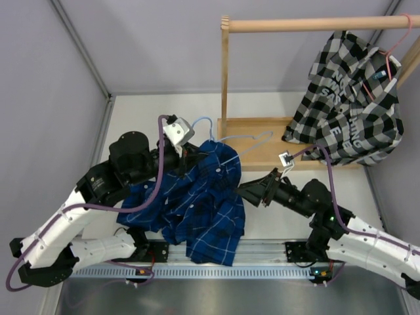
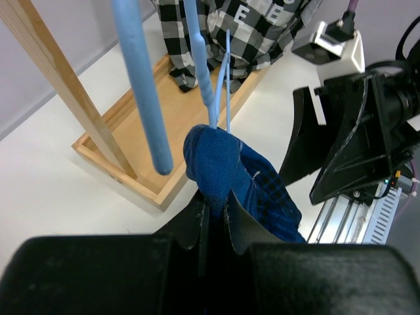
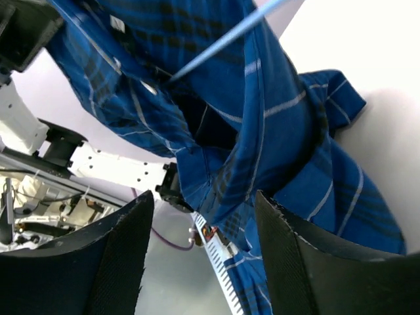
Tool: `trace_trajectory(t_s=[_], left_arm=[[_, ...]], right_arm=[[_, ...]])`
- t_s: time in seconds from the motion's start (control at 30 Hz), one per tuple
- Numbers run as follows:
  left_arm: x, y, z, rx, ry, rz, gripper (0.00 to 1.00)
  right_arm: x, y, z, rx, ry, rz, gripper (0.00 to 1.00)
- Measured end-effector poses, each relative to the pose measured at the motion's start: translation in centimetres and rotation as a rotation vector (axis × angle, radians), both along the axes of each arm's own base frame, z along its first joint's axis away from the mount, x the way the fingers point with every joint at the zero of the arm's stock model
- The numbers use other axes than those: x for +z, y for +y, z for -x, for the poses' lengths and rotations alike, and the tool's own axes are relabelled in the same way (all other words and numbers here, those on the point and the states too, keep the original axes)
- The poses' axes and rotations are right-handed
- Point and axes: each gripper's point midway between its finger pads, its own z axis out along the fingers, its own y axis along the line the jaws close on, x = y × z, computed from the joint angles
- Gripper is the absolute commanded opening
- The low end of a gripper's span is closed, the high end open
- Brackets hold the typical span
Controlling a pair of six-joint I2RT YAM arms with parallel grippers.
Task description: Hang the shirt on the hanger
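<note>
The royal-blue plaid shirt [image 1: 197, 203] hangs in a bunch from my left gripper [image 1: 189, 156], down to the table's near edge. In the left wrist view the left gripper [image 2: 215, 205] is shut on a fold of the shirt [image 2: 220, 161]. The light-blue wire hanger [image 1: 244, 139] runs from the shirt's top toward the wooden base, its hook [image 1: 200, 121] just behind my left gripper. Its wire [image 2: 227, 79] rises from the pinched fold. My right gripper [image 1: 245, 190] is at the shirt's right edge. It stands open [image 3: 203, 220], with the shirt [image 3: 275, 131] and the hanger wire [image 3: 226, 38] just beyond its fingers.
A wooden rack stands at the back right, with an upright post [image 1: 225, 72] and a base tray [image 1: 262, 156]. A black-and-white checked shirt [image 1: 351, 105] hangs from its rail on a pink hanger [image 1: 392, 56]. A metal rail [image 1: 262, 270] runs along the near edge.
</note>
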Motion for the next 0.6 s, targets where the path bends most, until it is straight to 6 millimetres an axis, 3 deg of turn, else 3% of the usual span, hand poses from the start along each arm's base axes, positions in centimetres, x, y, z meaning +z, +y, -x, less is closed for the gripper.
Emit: trace_trajectory(t_s=[0.07,0.27,0.33,0.4,0.47,0.53,0.6], left_arm=[[0.2,-0.1,-0.3,0.015,0.001,0.020,0.00],[0.1,-0.4,-0.6,0.032,0.008,0.055,0.00],[0.0,-0.5,-0.7,0.035,0.012,0.059,0.00],[-0.1,-0.5,-0.7,0.036,0.017,0.062,0.00],[-0.1,-0.5,-0.7,0.038,0.017,0.066,0.00],[0.0,-0.4,-0.7,0.042,0.013,0.072,0.00],[0.1,-0.2,-0.6,0.044,0.007,0.079,0.00]], right_arm=[[-0.5,0.7,-0.1,-0.021,0.016,0.011,0.54],[-3.4,2.8,-0.6,-0.085,0.064,0.092,0.50],[-4.6,3.4,-0.8,-0.099,0.070,0.131,0.37],[-5.3,3.6,-1.3,-0.124,0.068,0.157,0.33],[-5.3,3.2,-2.0,-0.168,0.058,0.164,0.35],[-4.8,2.8,-2.7,-0.213,0.041,0.154,0.51],[-4.4,2.4,-3.2,-0.242,0.019,0.153,0.53]])
